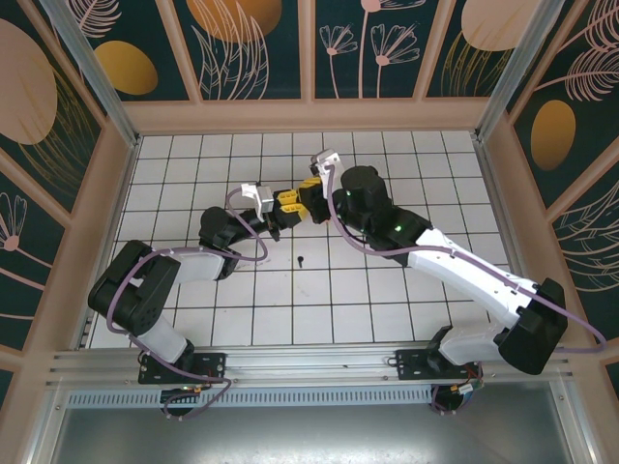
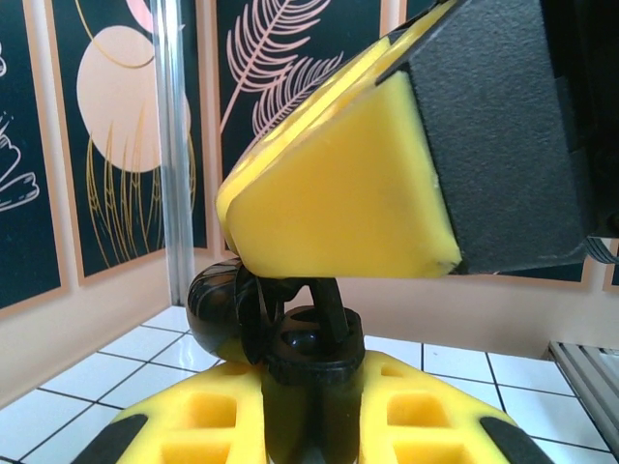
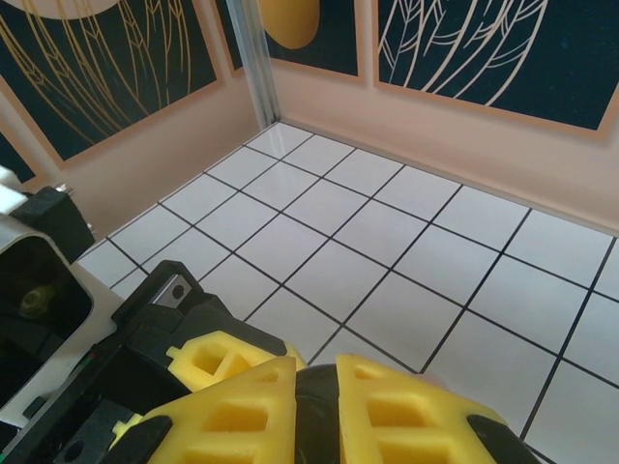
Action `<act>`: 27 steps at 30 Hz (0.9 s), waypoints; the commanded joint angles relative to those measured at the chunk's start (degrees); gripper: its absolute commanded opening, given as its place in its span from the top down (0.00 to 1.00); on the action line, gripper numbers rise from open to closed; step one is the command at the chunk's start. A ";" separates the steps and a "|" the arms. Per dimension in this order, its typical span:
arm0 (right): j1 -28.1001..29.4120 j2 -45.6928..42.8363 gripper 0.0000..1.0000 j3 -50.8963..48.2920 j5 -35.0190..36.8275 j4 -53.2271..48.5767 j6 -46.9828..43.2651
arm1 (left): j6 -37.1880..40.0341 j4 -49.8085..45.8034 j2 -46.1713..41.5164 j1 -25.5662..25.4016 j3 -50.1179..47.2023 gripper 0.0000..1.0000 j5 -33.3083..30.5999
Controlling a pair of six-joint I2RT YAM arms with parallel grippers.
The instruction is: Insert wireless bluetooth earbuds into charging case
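My left gripper (image 2: 309, 379) is shut on a black charging case (image 2: 308, 406), held upright between its yellow fingers (image 2: 198, 416). The case's round lid (image 2: 215, 314) hangs open to the left. A black earbud (image 2: 336, 307) pokes stem-down into the case's mouth from under the right gripper's yellow fingers (image 2: 338, 193). My right gripper (image 3: 317, 375) is shut, with a dark rounded body (image 3: 319, 420) between its pads. In the top view both grippers, left (image 1: 280, 217) and right (image 1: 308, 199), meet over mid-table. Another black earbud (image 1: 301, 260) lies loose on the tiles below them. Pink buds are out of view.
White grid-tiled table (image 1: 387, 290) is walled by patterned panels (image 1: 251, 48) at the back and sides. A metal rail (image 1: 290, 362) runs along the near edge by the arm bases. The left gripper's black body (image 3: 87, 387) sits close on the right wrist view's left.
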 commanded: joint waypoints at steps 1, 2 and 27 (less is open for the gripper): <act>1.75 0.14 0.85 -1.86 -3.45 -1.33 -1.42 | -0.81 2.23 -1.80 -0.32 2.15 1.00 0.13; 2.02 0.34 0.85 -1.90 -3.94 -1.61 -1.67 | -0.99 2.17 -1.80 -0.32 2.27 1.00 0.05; 2.71 0.94 0.35 10.64 7.23 -5.71 5.42 | -2.15 2.22 -2.15 -0.32 0.31 1.00 -1.91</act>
